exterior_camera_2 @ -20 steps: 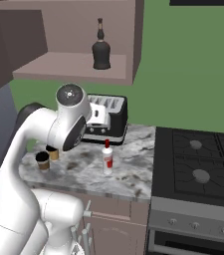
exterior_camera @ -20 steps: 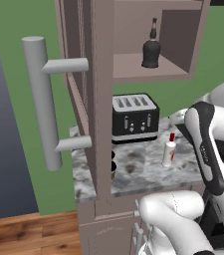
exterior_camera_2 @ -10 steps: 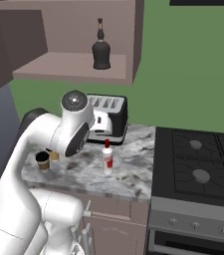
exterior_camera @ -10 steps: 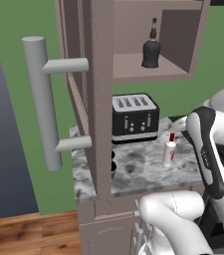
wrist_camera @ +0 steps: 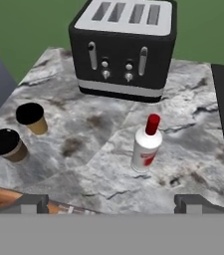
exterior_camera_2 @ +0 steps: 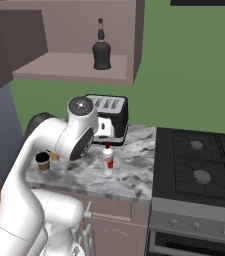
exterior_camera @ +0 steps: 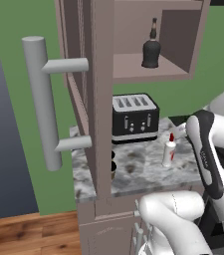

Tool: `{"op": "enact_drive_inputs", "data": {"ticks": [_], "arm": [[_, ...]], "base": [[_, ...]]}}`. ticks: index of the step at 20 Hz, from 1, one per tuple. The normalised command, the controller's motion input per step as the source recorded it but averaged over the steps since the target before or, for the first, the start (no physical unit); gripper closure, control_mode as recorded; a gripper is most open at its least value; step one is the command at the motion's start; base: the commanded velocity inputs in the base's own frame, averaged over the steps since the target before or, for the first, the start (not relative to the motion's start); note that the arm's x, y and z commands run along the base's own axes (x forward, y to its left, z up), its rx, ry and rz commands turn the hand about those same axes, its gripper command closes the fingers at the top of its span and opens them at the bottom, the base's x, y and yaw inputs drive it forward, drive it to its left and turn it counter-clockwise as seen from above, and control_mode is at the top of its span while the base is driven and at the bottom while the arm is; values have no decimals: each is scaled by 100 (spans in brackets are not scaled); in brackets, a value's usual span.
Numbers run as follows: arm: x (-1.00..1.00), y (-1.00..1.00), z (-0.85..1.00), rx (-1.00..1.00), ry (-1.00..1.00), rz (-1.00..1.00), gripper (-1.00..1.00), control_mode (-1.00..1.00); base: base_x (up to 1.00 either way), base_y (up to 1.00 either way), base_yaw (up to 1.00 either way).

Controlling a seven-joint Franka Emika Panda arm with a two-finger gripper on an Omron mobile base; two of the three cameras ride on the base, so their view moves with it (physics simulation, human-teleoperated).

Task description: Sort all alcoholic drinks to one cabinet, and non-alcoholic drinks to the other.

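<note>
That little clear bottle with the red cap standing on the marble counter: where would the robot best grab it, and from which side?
Probably around the straight body of the slim clear bottle with red cap and label, just below the narrowing neck. It stands upright, apart from the black four-slot toaster behind it and the two small tan cups, so a level approach from the counter's front edge looks clear. The open end effector already faces it.

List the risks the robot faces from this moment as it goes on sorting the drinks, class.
1. The slim clear bottle is tall and narrow; a misaligned close by the open gripper might tip it onto the marble counter.
2. Two cups stand close together, so reaching for one may nudge the other.
3. The toaster behind could obstruct a lift.
</note>
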Motion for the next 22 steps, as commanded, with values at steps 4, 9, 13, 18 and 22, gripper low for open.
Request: {"op": "enact_drive_inputs", "data": {"ticks": [4, 9, 13, 18, 22], "arm": [[0, -8, -20, 0, 4, 2, -100, -100], [0, -9, -21, 0, 3, 2, -100, -100], [0, -4, -23, 0, 2, 2, -100, -100], [4, 0, -26, 0, 4, 3, -100, -100], [12, -1, -22, 0, 4, 3, -100, -100]], "base": [[0, 0, 0], [0, 0, 0], [0, 0, 0], [0, 0, 0], [0, 0, 0]]}}
